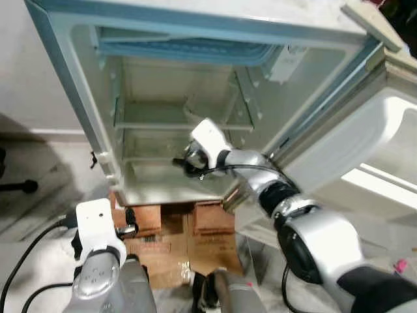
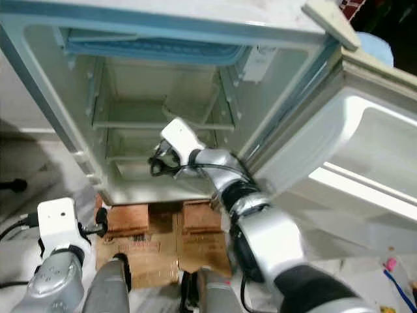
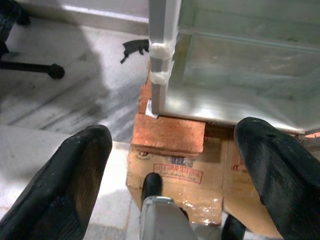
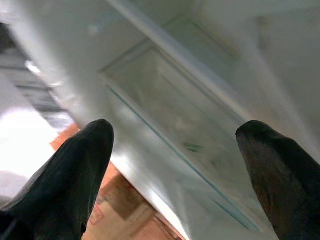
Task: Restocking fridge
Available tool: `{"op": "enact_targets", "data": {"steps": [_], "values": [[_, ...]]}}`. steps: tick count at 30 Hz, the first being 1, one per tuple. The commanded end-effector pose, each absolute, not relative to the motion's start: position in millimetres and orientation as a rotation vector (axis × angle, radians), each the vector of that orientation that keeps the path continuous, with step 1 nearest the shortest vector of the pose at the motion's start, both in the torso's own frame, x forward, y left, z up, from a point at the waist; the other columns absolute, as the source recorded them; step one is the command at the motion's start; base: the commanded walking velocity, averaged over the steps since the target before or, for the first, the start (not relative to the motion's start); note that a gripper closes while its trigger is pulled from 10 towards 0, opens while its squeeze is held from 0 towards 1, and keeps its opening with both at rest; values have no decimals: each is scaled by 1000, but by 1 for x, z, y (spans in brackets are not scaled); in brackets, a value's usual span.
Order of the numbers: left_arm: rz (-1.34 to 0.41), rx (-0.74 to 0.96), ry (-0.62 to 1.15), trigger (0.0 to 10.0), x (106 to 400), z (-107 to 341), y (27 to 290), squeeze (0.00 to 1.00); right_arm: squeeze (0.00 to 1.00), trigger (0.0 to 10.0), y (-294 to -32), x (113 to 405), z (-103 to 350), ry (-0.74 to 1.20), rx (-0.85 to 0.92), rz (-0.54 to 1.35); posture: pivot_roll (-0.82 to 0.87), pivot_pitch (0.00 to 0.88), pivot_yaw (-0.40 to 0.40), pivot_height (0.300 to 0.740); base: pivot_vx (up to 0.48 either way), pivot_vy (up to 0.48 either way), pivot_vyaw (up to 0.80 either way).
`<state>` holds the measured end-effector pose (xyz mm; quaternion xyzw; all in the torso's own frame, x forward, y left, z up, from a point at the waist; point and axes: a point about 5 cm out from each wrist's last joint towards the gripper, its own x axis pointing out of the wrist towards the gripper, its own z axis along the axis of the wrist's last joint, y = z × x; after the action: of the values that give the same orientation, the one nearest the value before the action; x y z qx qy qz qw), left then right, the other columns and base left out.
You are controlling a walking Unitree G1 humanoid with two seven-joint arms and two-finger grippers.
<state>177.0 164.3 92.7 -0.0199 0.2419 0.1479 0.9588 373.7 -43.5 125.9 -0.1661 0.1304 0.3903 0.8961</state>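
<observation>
Fridge [image 1: 215,78] fills the upper middle of the head view, door [image 1: 365,143] swung wide open over at the right of the frame, glass shelves [image 1: 182,124] inside w/ nothing on them afaict. Right tool [image 1: 186,164] is reaching into the lower compartment, about center frame, just above the bottom shelf; wrist cam shows its fingers [image 4: 75,175] spread wide apart, nothing between them. Left tool [image 3: 170,165] hangs low at bottom left of the head view, outside the fridge, also released w/ fingers [image 3: 65,185] wide & empty. Fridge is sitting on bricks [image 3: 170,134] on top of flattened cardboard [image 1: 176,248] on the floor. Black cable [image 1: 26,261] hangs from the left tool, lower left.
</observation>
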Motion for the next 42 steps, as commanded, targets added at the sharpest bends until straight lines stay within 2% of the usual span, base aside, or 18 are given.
{"op": "enact_targets", "data": {"steps": [1, 11, 17, 21, 24, 35, 42], "values": [[299, -123, 511, 10000, 175, 91, 151, 0, 0, 10000, -45, 369, 113, 331, -337, 812, 236, 228, -227, 740, 0, 0, 0], [302, -115, 510, 10000, 172, 94, 151, 0, 0, 10000, -22, 359, 107, 366, -433, 877, 253, 249, -232, 740, 0, 0, 0], [328, -114, 527, 10000, 160, 94, 154, 0, 0, 10000, -20, 360, 106, 366, -462, 839, 271, 277, -242, 740, 0, 0, 0], [348, -111, 553, 10000, 147, 94, 155, 0, 0, 10000, -29, 371, 116, 314, -496, 686, 283, 302, -243, 740, 0, 0, 0], [352, -111, 564, 10000, 140, 95, 155, 0, 0, 10000, -38, 381, 131, 266, -407, 575, 300, 314, -241, 740, 0, 0, 0], [344, -108, 564, 10000, 148, 94, 153, 0, 0, 10000, -66, 403, 170, 123, -326, 363, 273, 303, -240, 740, 0, 0, 0], [299, -114, 507, 10000, 176, 92, 150, 0, 0, 10000, -87, 404, 171, 83, -230, 406, 223, 182, -224, 740, 0, 0, 0]]}}
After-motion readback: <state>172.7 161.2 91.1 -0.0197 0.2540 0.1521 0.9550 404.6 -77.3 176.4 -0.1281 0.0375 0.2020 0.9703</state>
